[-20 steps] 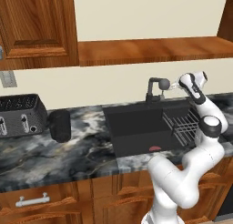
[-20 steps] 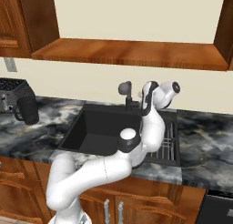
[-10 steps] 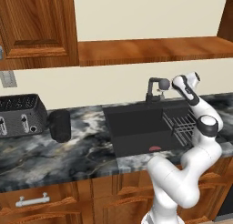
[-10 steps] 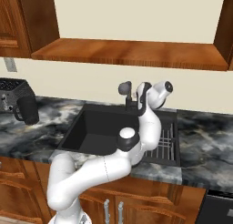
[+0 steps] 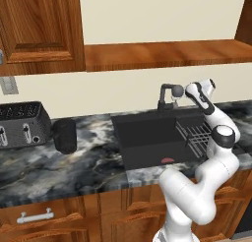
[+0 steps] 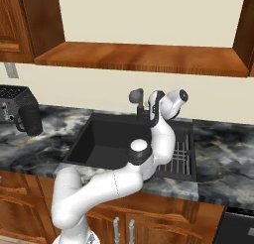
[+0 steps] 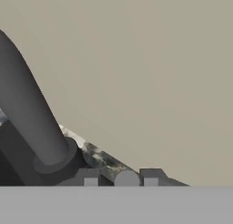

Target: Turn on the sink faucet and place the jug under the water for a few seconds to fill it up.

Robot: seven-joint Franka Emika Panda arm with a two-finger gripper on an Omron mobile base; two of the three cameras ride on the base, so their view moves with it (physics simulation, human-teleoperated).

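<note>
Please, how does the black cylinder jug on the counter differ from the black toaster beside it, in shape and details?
The plain matte-black cylinder jug is round and narrower; the black slotted toaster is a wide box. The jug's surface is plain, though the right base view shows a handle on it; the toaster has top slots and light levers on its front. Both are dark, similar in height, and stand upright on the marbled counter, left of the matte-black sink.

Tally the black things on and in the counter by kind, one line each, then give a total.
Toaster: 1
Jug: 1
Sink faucet: 1
Sink: 1
Total: 4
</note>
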